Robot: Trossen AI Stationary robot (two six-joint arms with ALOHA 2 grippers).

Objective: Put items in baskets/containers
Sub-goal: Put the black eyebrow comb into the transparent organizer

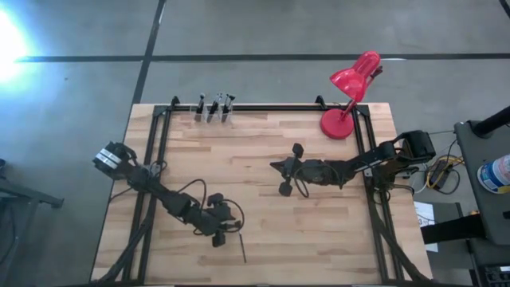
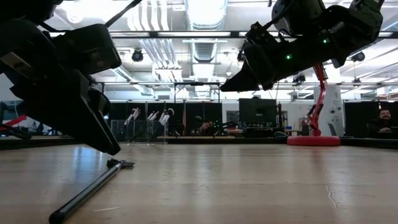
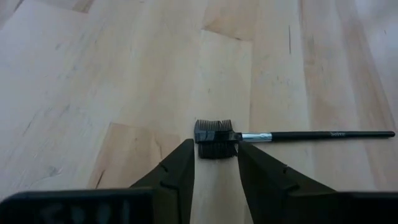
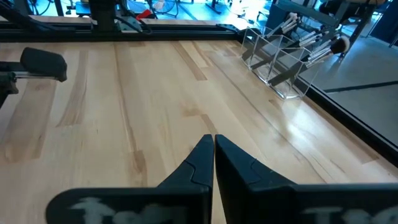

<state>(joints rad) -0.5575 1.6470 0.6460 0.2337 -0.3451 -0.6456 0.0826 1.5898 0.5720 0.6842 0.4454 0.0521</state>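
Nearest, one thin black brow-comb brush lies loose on the wooden desk, left gripper open around its head. Clear far-edge containers hold several brushes. Right gripper hovers closed, empty.

— Where's your loose brush?
— Flat on the table, near its front edge: thin dark handle, comb-like head.
— And your clear compartments?
— At the back edge, several brushes standing tilted inside.
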